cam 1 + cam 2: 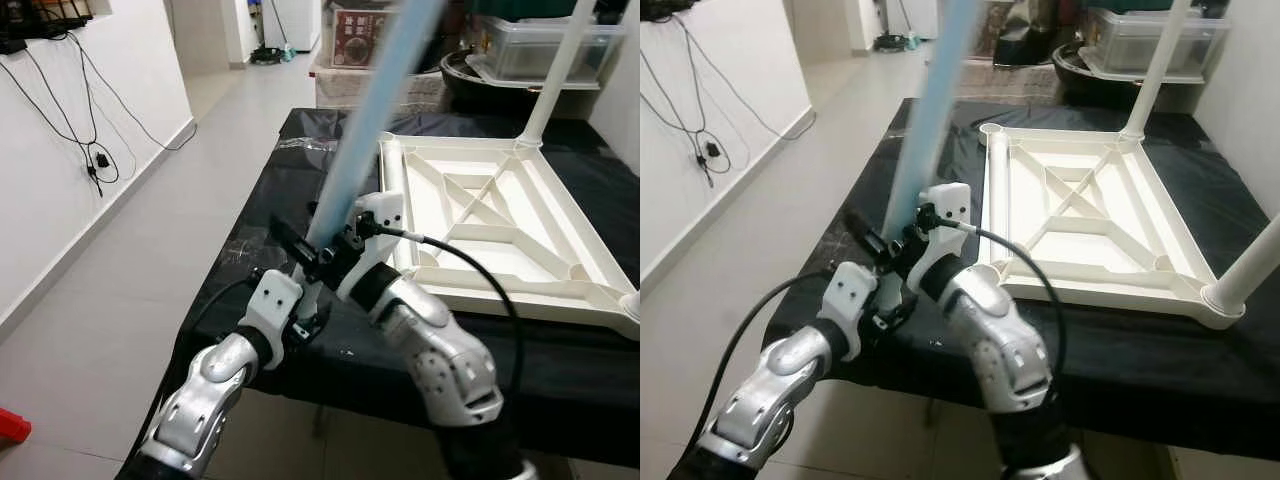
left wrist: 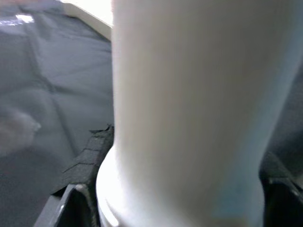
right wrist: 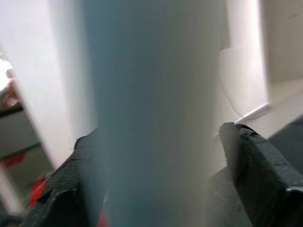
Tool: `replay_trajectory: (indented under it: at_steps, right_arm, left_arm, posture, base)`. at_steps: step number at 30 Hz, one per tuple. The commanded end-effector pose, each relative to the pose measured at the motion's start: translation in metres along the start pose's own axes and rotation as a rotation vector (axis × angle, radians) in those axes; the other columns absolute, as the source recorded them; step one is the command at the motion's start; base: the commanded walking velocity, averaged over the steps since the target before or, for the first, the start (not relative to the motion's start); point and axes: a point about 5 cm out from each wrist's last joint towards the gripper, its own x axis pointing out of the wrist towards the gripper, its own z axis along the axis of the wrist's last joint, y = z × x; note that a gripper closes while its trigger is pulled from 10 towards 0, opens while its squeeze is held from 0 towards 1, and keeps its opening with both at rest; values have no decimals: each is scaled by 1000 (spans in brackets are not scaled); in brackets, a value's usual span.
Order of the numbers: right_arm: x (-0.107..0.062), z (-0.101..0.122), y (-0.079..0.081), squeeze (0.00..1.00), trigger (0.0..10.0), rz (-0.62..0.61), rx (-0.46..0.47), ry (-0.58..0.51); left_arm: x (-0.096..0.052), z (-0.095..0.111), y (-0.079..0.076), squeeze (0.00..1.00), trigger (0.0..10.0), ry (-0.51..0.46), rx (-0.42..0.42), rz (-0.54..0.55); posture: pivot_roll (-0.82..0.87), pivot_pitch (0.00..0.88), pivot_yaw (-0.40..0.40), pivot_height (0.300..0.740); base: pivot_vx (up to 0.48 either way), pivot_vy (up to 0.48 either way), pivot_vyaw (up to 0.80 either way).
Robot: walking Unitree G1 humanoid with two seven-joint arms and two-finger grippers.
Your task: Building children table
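A long light-blue table leg (image 1: 375, 110) slants up and away over the near left part of the black-covered table (image 1: 280, 200). Only my left gripper holds its lower end. My left gripper (image 1: 303, 292) is shut on it lowest, and my right gripper (image 1: 332, 250) is open around it just above. In the left wrist view the leg (image 2: 189, 118) sits between the black fingers (image 2: 80, 175); the right wrist view shows the leg (image 3: 151, 118) between the pads (image 3: 255, 161). The white tabletop (image 1: 470, 235) lies upside down to the right, with a white leg (image 1: 555, 70) standing at its far corner and another leg (image 1: 1255, 265) at its near right corner.
Open tiled floor (image 1: 150, 260) runs along the table's left side to a white wall with hanging cables (image 1: 95, 150). Boxes and a clear storage bin (image 1: 545, 45) stand behind the table. A small red object (image 1: 10, 425) lies on the floor at the near left.
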Motion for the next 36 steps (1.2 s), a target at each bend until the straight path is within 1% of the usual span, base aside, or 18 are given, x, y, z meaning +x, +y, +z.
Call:
replay_trajectory:
  at_steps: [1,3,4,7,9,12,14,17,23,25,26,28,30,31,32,33,34,36]
  right_arm:
    - [-4,-1,0,0,10000,166,58,53]
    - [-9,3,0,0,10000,300,73,99]
    - [-9,3,0,0,10000,300,73,99]
    - [-14,3,4,0,10000,425,56,158]
    - [-18,3,8,0,10000,495,56,193]
    - [-19,4,10,0,10000,526,60,208]
    - [-19,4,11,0,10000,536,62,210]
    - [-18,3,14,0,10000,567,93,214]
    - [-18,2,16,0,10000,597,125,226]
    - [-18,0,19,0,10000,610,136,229]
    - [-18,0,19,0,10000,610,136,229]
    - [-17,0,21,0,10000,614,140,224]
    - [-17,0,21,0,10000,614,140,224]
    - [-17,0,22,0,10000,619,142,222]
    - [-17,0,22,0,10000,619,142,222]
    - [-17,0,23,0,4118,619,145,217]
    - [-17,0,24,0,0,621,147,214]
    - [-17,1,24,0,0,622,149,212]
  left_arm:
    - [-16,2,-9,0,10000,8,-100,-166]
    - [-30,3,-15,0,10000,22,-193,-283]
    - [-30,3,-15,0,10000,22,-193,-283]
    - [-43,4,-21,0,10000,36,-289,-392]
    - [-52,-2,-26,0,10000,87,-279,-450]
    - [-55,-8,-28,0,10000,118,-247,-461]
    - [-55,-9,-27,0,10000,122,-241,-455]
    - [-50,-9,-21,0,10000,123,-212,-421]
    - [-45,-8,-12,0,10000,129,-193,-376]
    - [-39,-5,-6,0,10000,113,-179,-351]
    - [-39,-5,-6,0,10000,113,-179,-351]
    - [-32,-1,-5,0,10000,92,-179,-352]
    - [-32,-1,-5,0,10000,92,-179,-352]
    - [-28,0,-7,0,10000,83,-180,-361]
    - [-28,0,-7,0,10000,83,-180,-361]
    - [-25,0,-11,0,10000,77,-184,-379]
    - [-23,0,-16,0,10000,77,-189,-401]
    - [-22,-1,-19,0,10000,79,-193,-416]
  posture:
    - [89,46,-8,740]
    - [92,51,-7,740]
    - [92,51,-7,740]
    - [94,54,-7,740]
    - [97,58,-8,740]
    - [93,60,-6,740]
    - [93,60,-6,740]
    - [88,58,-4,740]
    - [82,50,-3,740]
    - [80,44,-3,740]
    - [80,44,-3,740]
    - [76,38,-2,740]
    - [76,38,-2,740]
    - [73,35,-1,740]
    - [73,35,-1,740]
    - [71,32,0,740]
    - [70,30,2,740]
    - [70,30,2,740]
  base:
    - [0,0,0]
    - [0,0,0]
    - [0,0,0]
    - [0,0,0]
    - [0,0,0]
    - [0,0,0]
    - [0,0,0]
    - [0,0,0]
    - [0,0,0]
    - [0,0,0]
    - [0,0,0]
    - [0,0,0]
    - [0,0,0]
    - [0,0,0]
    - [0,0,0]
    - [0,0,0]
    - [0,0,0]
    - [0,0,0]
